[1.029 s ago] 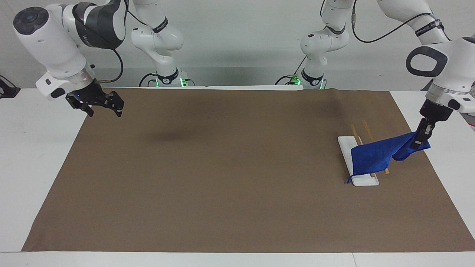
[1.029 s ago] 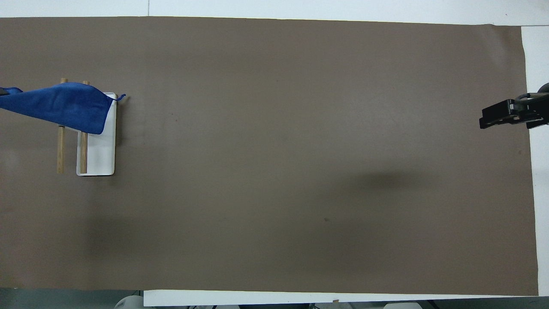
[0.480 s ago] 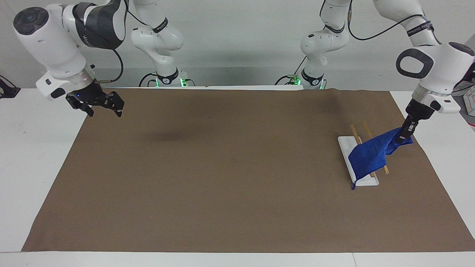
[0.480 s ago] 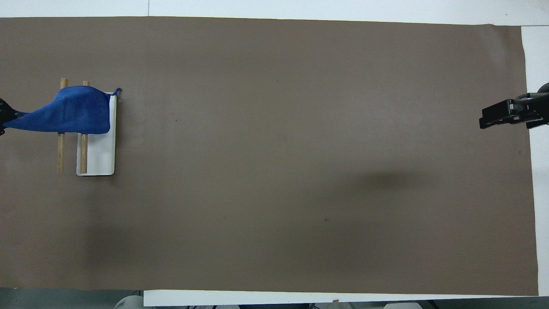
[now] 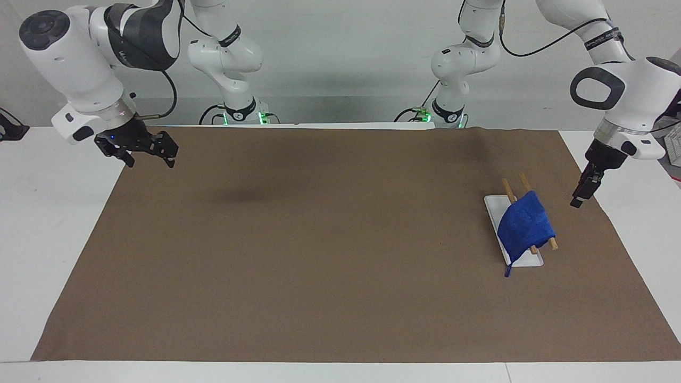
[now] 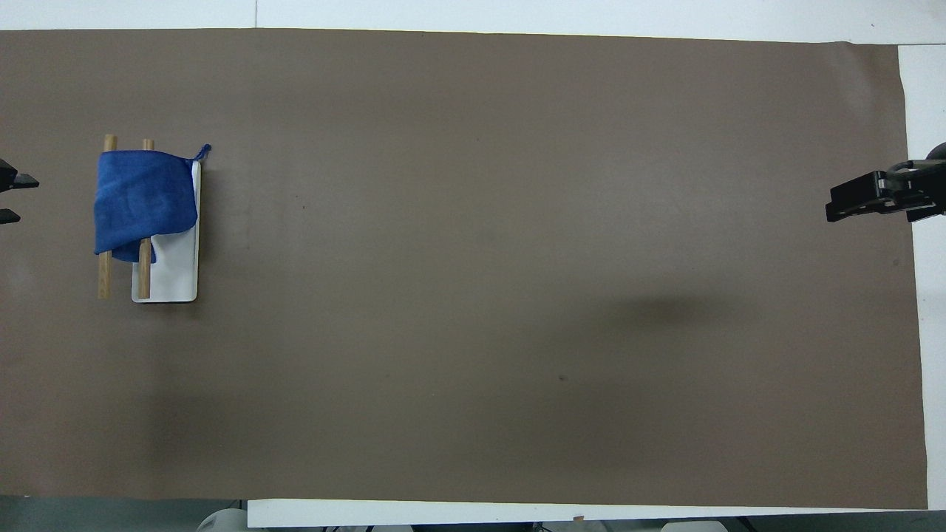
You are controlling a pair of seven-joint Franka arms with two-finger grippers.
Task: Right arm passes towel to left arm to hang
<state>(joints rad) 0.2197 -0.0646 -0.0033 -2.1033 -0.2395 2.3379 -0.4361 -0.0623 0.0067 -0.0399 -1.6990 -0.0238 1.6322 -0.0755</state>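
The blue towel hangs draped over the two wooden rods of a small rack with a white base, toward the left arm's end of the table. It also shows in the overhead view, its corner loop hanging off the base's edge. My left gripper is open and empty, in the air beside the rack, apart from the towel; its tips show at the overhead view's edge. My right gripper waits open and empty over the mat's edge at the right arm's end.
A brown mat covers most of the white table. The rack's rods reach toward the robots past the towel. The two arm bases stand at the table's robot end.
The left gripper let go of the towel and drew back a little from the rack. The towel's held end dropped and now hangs over the rods. The right arm has not moved.
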